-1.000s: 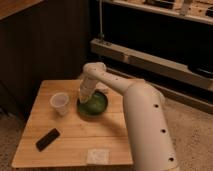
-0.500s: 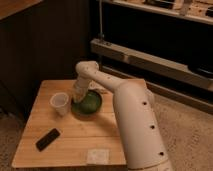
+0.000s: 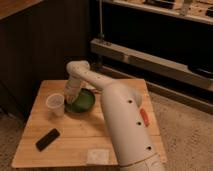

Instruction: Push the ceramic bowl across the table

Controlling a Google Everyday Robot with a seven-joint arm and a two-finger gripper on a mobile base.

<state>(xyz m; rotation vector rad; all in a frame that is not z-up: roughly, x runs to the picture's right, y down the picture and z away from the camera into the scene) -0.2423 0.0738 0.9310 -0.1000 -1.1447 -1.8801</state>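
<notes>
The dark-green ceramic bowl sits on the light wooden table, near its middle, partly hidden by my white arm. My gripper is down at the bowl's left rim, between the bowl and the translucent white plastic cup. The gripper's tip is low against the bowl's edge.
A black phone-like slab lies at the table's front left. A white square napkin lies near the front edge. A dark wooden wall stands behind the table and metal shelving is at the right.
My arm has swung left, and the gripper, still at the bowl's left rim, has moved closer to the cup. The bowl has shifted slightly left.
</notes>
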